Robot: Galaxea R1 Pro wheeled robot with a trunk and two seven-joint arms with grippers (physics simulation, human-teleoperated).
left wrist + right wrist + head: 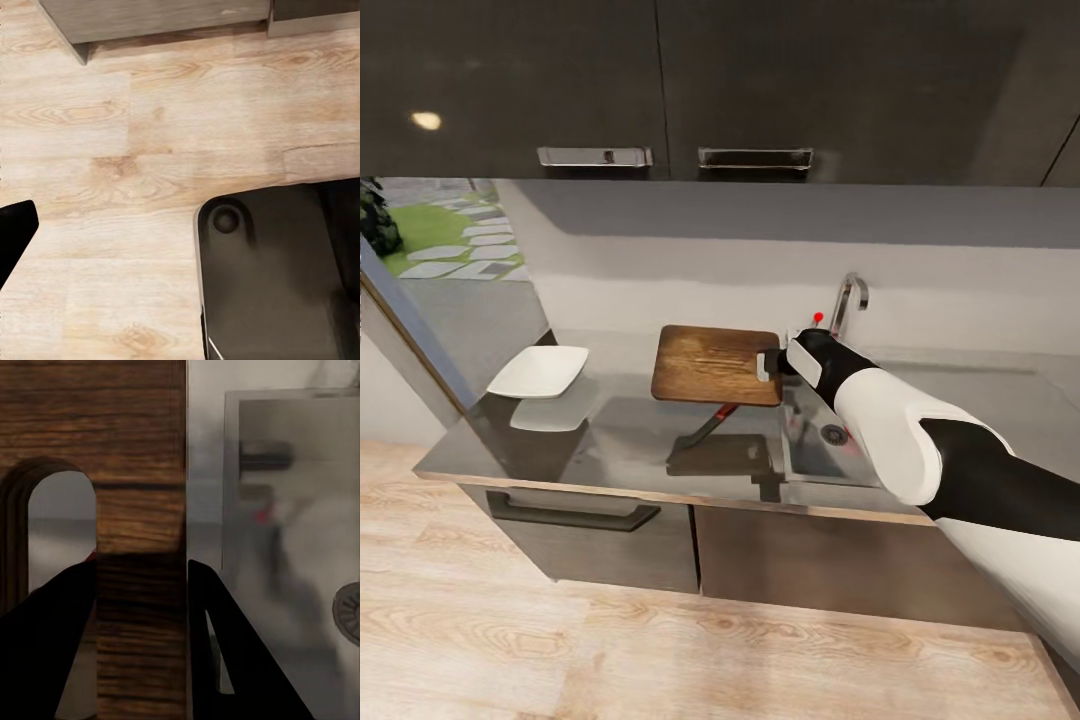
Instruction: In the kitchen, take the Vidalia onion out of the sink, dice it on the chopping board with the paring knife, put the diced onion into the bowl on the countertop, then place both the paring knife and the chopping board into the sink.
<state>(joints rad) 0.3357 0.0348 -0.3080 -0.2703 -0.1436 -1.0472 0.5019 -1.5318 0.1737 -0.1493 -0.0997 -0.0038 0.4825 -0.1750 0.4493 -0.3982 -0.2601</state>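
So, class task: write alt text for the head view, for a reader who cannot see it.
The robot's right gripper clamps the end of a brown chopping board and holds it above a grey kitchen countertop, beside the steel sink. A red-handled knife lies under the board's front edge, and a white bowl sits further left.

Dark brown wood grain streaks across the chopping board [715, 365], and a red-orange handle peeks out on the paring knife [712, 421]. White bowl [540, 371] on glossy grey countertop [610, 440]; pale oak-grain floor [660, 650] below.
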